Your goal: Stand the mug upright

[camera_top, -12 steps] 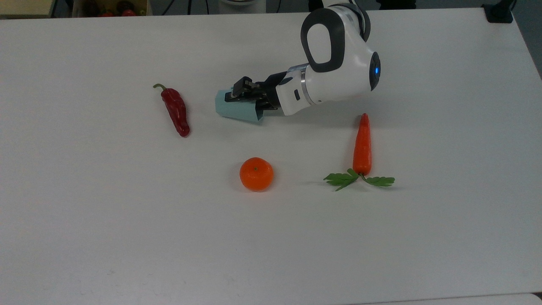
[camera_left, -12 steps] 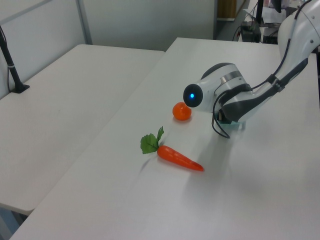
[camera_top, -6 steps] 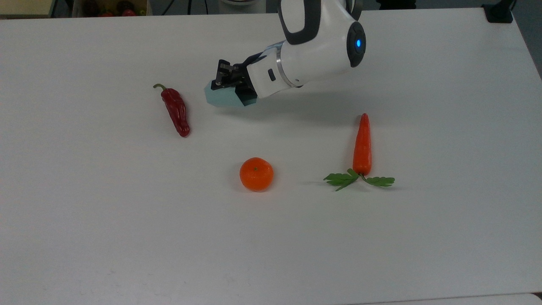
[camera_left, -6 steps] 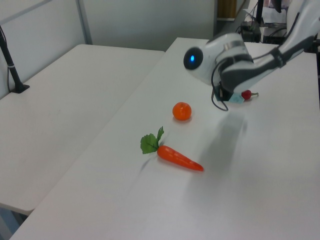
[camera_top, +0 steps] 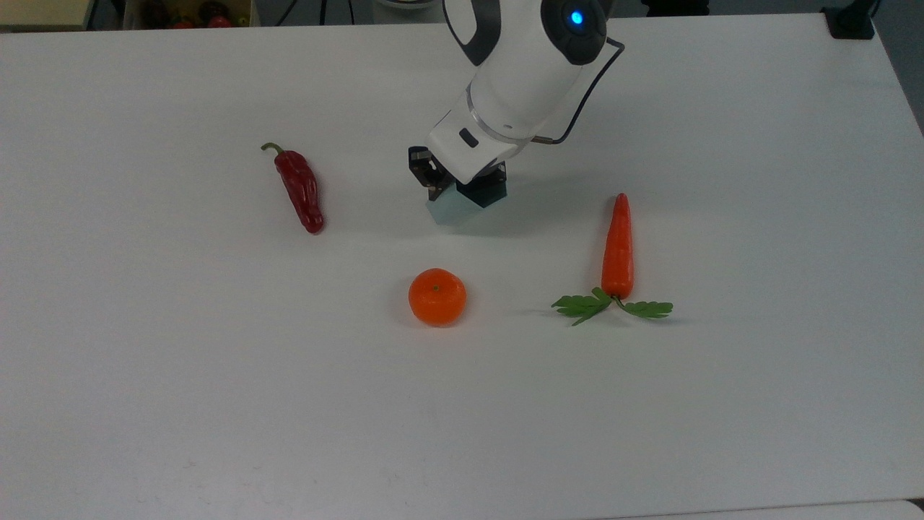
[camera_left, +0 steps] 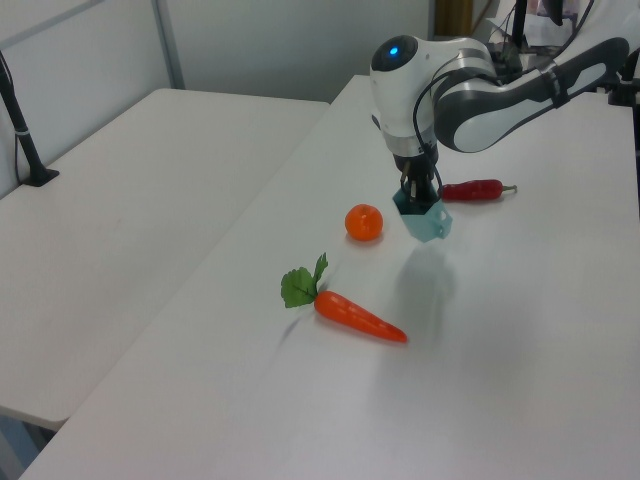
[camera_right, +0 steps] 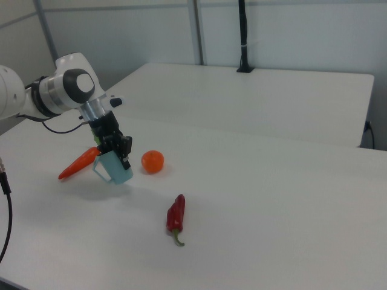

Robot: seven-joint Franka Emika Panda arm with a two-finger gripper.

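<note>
Mug (camera_left: 424, 218) lifted off table (camera_top: 216, 375) and swung from lying on side to near upright, mouth up (slight tilt seen in right view). Gripper (camera_right: 116, 149) jaws clamped on rim wall. Lowering and release judged remaining.

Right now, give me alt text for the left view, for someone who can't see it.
A white robot arm's gripper holds a pale light-blue faceted mug tilted above a white table. A round orange lies beside it, a leafy orange carrot nearer the camera, a dark red chili pepper behind.
</note>
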